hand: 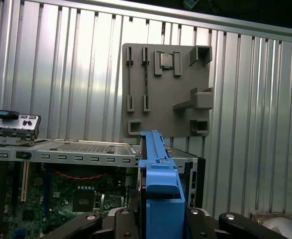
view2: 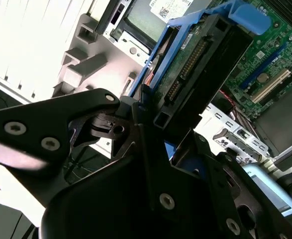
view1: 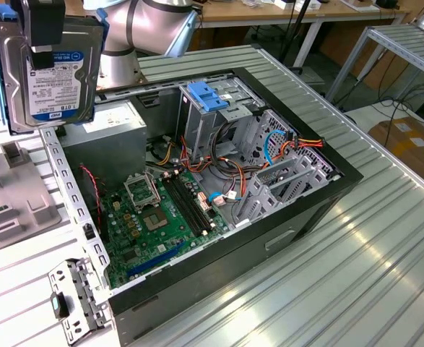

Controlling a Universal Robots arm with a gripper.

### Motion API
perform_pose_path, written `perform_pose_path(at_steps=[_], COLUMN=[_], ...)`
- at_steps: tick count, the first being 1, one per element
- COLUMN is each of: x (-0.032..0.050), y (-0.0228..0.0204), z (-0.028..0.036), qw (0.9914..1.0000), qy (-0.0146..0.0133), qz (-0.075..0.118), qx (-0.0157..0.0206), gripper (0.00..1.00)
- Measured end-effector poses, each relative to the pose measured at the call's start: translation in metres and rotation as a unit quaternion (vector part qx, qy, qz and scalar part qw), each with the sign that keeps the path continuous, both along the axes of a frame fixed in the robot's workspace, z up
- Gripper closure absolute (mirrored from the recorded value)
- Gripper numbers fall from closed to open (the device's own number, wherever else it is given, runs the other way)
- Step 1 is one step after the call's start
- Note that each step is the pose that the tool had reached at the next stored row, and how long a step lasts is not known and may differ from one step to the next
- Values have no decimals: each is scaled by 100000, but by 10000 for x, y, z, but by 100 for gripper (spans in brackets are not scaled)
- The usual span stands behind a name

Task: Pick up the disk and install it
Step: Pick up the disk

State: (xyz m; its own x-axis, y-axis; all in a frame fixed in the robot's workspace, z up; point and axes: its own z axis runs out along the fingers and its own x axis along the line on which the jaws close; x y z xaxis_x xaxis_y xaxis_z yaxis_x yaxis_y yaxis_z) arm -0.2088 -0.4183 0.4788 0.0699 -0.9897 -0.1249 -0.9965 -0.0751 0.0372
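Observation:
The disk (view1: 53, 79), a metal hard drive with a white and blue label and blue carrier edges, hangs upright in the air at the exterior view's upper left. It is over the left rim of the open computer case (view1: 342, 181). My gripper (view1: 42, 32) is shut on its top edge. In the second wrist view the disk (view2: 200, 55) is seen end-on with its connector row, clamped by the black gripper (view2: 150, 117). The first wrist view has the blue carrier edge (hand: 158, 184) rising from the gripper (hand: 160, 224).
Inside the case lie a green motherboard (view1: 154, 217), a grey power supply (view1: 110, 137) and a metal drive cage topped by a blue bracket (view1: 208, 97). A grey fixture plate (hand: 165, 89) lies on the ribbed table beside the case. The arm's base (view1: 146, 29) stands behind.

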Motion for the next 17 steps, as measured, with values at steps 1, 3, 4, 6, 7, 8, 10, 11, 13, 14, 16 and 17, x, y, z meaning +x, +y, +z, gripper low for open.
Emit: perform_pose_path(at_steps=[1,3,4,6,7,8,10,11,13,14,16,17], x=[1,4,5,7,7,9,11,13,15,16,18,20], y=[-16,-49,-60,-82,-92,-111,-132,-147,-173,-185,-206,-219], z=[-1,-2,-2,-3,-3,-4,-4,-4,-5,-6,-6,-7], qw=[100000,100000,100000,100000,100000,100000,100000,100000,100000,100000,100000,100000], qy=[-4,-6,-5,-7,-5,-6,-6,-5,-4,-6,-5,-6], qz=[-1,5,4,1,0,0,4,1,1,0,1,1], qx=[3,6,5,5,5,5,4,4,5,6,4,5], gripper=[64,64,64,64,64,64,64,64,64,64,64,64])
